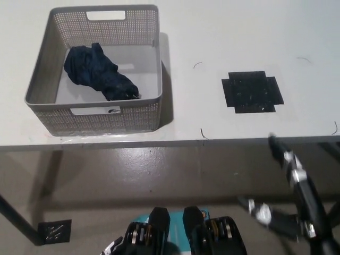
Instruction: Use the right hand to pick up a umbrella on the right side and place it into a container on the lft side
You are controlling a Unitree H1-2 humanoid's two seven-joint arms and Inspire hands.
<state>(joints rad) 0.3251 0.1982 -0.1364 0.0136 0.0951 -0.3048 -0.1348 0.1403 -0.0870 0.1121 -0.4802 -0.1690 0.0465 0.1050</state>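
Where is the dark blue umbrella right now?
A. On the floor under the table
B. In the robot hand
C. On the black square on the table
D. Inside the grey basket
D. The folded dark blue umbrella lies on the floor of the grey basket, while the black right robot hand is in front of the table edge holding nothing, fingers apart.

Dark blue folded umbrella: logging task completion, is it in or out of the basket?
In: the dark blue folded umbrella lies on the grey perforated basket's floor.
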